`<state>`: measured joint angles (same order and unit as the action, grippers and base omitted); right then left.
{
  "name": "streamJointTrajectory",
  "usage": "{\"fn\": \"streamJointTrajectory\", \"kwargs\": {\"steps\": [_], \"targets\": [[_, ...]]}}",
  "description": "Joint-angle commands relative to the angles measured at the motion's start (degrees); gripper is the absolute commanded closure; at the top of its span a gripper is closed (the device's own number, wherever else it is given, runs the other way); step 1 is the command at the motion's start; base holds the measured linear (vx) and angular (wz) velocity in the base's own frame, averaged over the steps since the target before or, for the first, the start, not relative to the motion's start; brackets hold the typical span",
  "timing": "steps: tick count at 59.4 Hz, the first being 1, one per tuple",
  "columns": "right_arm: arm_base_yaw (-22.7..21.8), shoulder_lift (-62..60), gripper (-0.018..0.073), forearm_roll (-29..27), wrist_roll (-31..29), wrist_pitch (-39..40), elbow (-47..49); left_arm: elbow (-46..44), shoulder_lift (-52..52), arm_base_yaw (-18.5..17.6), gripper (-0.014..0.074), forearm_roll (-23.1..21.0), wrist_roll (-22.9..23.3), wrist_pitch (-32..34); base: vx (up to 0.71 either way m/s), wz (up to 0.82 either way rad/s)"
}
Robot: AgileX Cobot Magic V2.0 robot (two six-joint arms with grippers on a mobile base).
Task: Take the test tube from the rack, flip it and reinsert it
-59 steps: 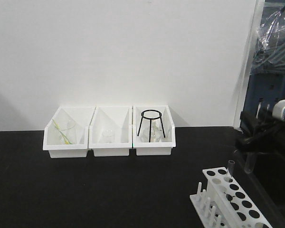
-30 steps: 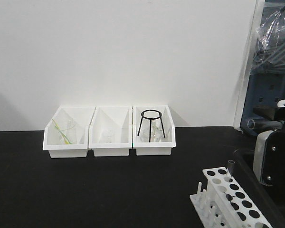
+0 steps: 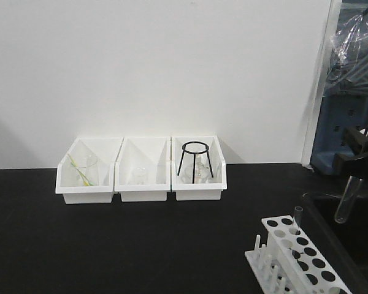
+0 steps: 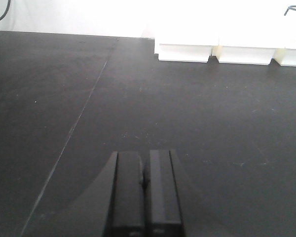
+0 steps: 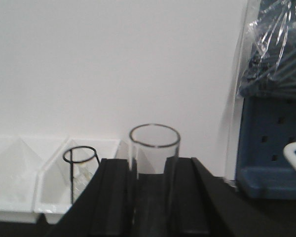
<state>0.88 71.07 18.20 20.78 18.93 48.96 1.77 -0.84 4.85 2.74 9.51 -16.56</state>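
**Tube held clear of the rack, mouth up, turn already made**

The right gripper (image 3: 360, 160) is clamped across a clear glass test tube (image 3: 345, 202) in the air over the right edge of the black table (image 3: 141, 245). The tube is just beyond the small white plastic rack (image 3: 275, 248), which stands at the near right corner. A second clear tube (image 3: 297, 214) stands in a far-end hole of that rack.

The held tube's long axis runs close to vertical, leaning slightly. Its rounded closed end hangs lowest and its open rim points up, as the right wrist view shows between the two fingers.

To do the reinsertion well, I judge the wrist should keep the rim facing up. The turn was made up here, well clear of the rack's pegs and the standing tube. The axis then needs to be squared to vertical over an empty hole before a slow, straight descent. A tilted entry could catch the plate or tip the light rack.

The left gripper (image 4: 144, 160) hovers over bare table with its fingers pressed together, holding nothing.
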Motion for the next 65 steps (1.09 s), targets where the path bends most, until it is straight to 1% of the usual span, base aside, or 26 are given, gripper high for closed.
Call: {"fn": "streamJointTrajectory", "kwargs": {"steps": [1,9,13,21,30,35,44,65], "targets": [[-0.37,-0.99,0.0568,-2.95,0.33,16.4,-2.83,0.05,-0.69,-0.39,0.0603,-0.21,0.01,4.98,0.0,0.0],[-0.37,2.51,0.0568,-3.59,-3.25,35.13,-11.24,0.05,-0.69,-0.39,0.0603,-0.21,0.01,4.98,0.0,0.0],[-0.37,5.43,0.0568,-4.4,-5.54,39.95,-14.19,0.05,-0.69,-0.39,0.0603,-0.21,0.01,4.98,0.0,0.0],[-0.37,10.44,0.0568,-3.57,-8.9,42.82,-14.97,0.05,-0.69,-0.39,0.0603,-0.21,0.01,4.98,0.0,0.0],[-0.37,14.7,0.0568,-4.27,-9.51,47.39,-14.52,0.05,-0.69,-0.39,0.0603,-0.21,0.01,4.98,0.0,0.0],[-0.37,16.66,0.0568,-4.2,-9.57,47.66,-13.67,0.05,-0.69,-0.39,0.0603,-0.21,0.01,4.98,0.0,0.0],[-0.37,20.06,0.0568,-4.01,-11.66,48.34,-11.97,0.05,-0.69,-0.39,0.0603,-0.21,0.01,4.98,0.0,0.0],[-0.37,27.02,0.0568,-3.92,-11.66,49.84,-11.18,0.05,-0.69,-0.39,0.0603,-0.21,0.01,4.98,0.0,0.0]]}}
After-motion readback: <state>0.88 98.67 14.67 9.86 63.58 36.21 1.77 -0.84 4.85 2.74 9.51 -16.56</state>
